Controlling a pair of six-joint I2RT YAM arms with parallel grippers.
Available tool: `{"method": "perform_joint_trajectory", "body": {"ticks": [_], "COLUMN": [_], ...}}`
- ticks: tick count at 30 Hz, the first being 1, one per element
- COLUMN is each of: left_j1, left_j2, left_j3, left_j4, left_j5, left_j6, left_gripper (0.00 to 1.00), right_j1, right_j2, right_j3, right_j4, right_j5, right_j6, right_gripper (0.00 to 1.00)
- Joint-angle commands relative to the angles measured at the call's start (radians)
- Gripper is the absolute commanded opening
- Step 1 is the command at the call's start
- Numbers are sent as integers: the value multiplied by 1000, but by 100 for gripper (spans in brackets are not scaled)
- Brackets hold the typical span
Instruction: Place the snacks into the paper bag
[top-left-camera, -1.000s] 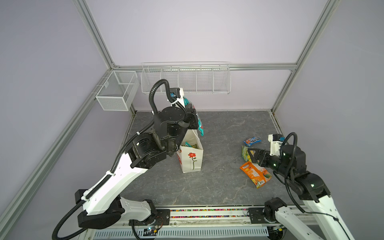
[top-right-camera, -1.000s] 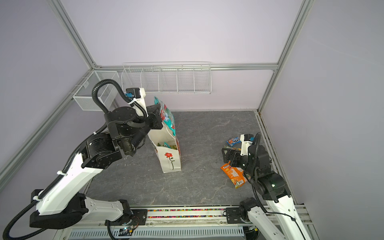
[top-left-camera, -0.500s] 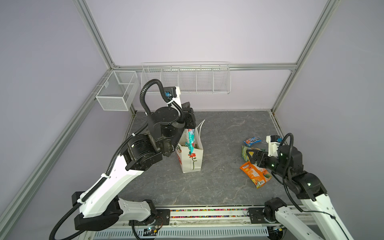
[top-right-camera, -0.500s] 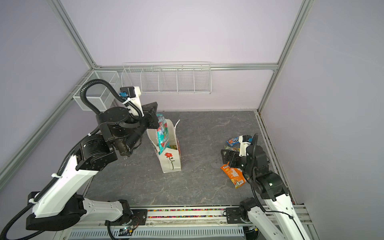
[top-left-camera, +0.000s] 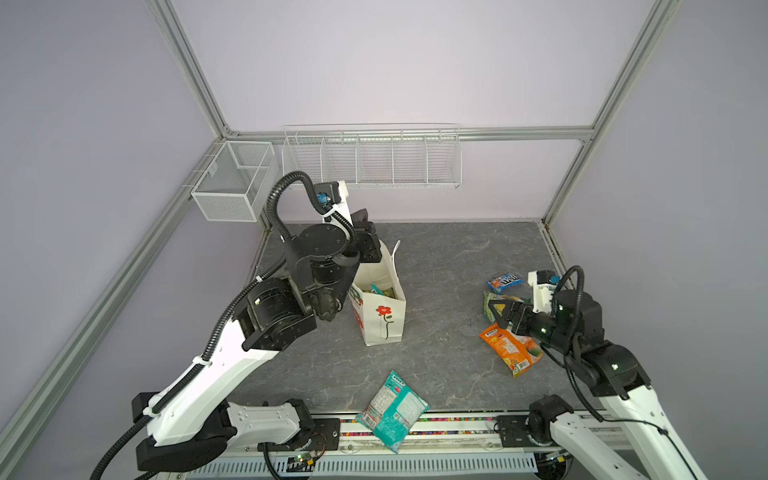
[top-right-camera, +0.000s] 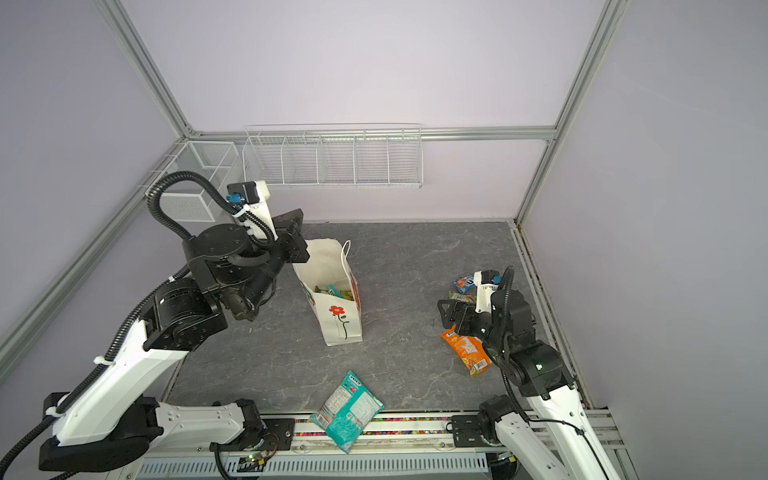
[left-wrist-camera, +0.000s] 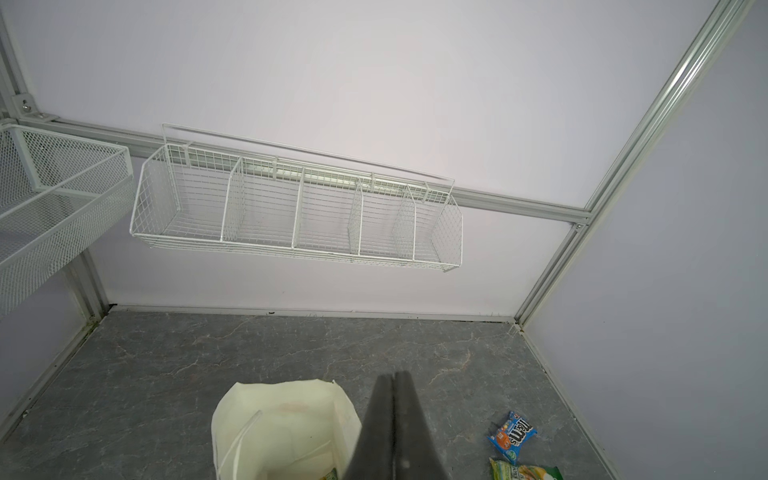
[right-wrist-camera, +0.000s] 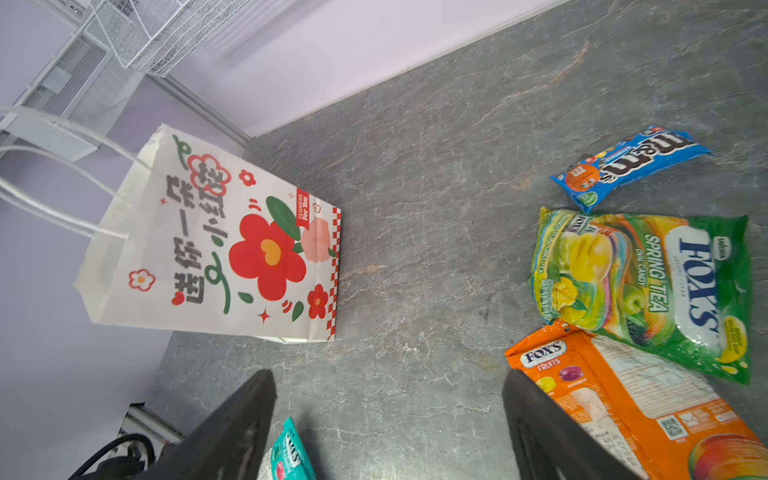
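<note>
The paper bag (top-left-camera: 380, 322) (top-right-camera: 338, 320) (left-wrist-camera: 282, 419) (right-wrist-camera: 216, 249) stands upright left of the middle, with a few snacks (top-left-camera: 382, 291) lying inside. My left gripper (top-left-camera: 363, 214) (top-right-camera: 297, 215) (left-wrist-camera: 394, 415) hovers above the bag's back rim, shut and empty. A teal packet (top-left-camera: 392, 409) (top-right-camera: 348, 409) (right-wrist-camera: 286, 453) lies at the table's front edge, partly over the rail. On the right lie a blue M&M's packet (top-left-camera: 503, 281) (right-wrist-camera: 627, 160), a green FOX'S packet (top-left-camera: 500, 300) (right-wrist-camera: 644, 286) and an orange packet (top-left-camera: 512, 348) (right-wrist-camera: 623, 407). My right gripper (top-left-camera: 496, 318) (top-right-camera: 446, 313) (right-wrist-camera: 388, 386) is open and low, just left of them.
A long white wire basket (top-left-camera: 372, 160) hangs on the back wall and a mesh basket (top-left-camera: 232, 183) on the left wall. The slotted rail (top-left-camera: 457, 422) runs along the front edge. Bare grey tabletop (top-left-camera: 440, 291) lies between the bag and the right-hand packets.
The teal packet, held by my left gripper over the bag's mouth earlier, now lies at the table's front edge. The left gripper is empty and has drawn back. The right arm barely moved.
</note>
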Motion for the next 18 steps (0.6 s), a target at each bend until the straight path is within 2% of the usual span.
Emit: {"method": "perform_joint_trajectory", "body": {"ticks": [1,3,5,9,11,18], "left_j1": [7,8,8,9,20,211], "left_j2": [-50,-60,-73,-164,-232,-402], "left_j3": [-99,-150,-214,-354,-422,-561], "left_j4": [-87,-177,-263,-298,-292,-266], "left_j5": [4,32,37,57,108,338], "left_j6": [-65,-110,-180,-252,-283,-305], "left_gripper": [26,46,53,55,55,55], "right_j1": [-4,-3,-4,9,42,297], "right_j2": [16,19,28,74,89,116], "right_j3": [-22,-30,-33,-57,-89,-205], "right_j4": [18,16,23,48,58,105], "right_j5": [-76,-77,-104,-247,-286,-229], "right_j6": [-29,-42,-58,-81,-84,-52], "right_gripper": [88,88,89,88,88,89]}}
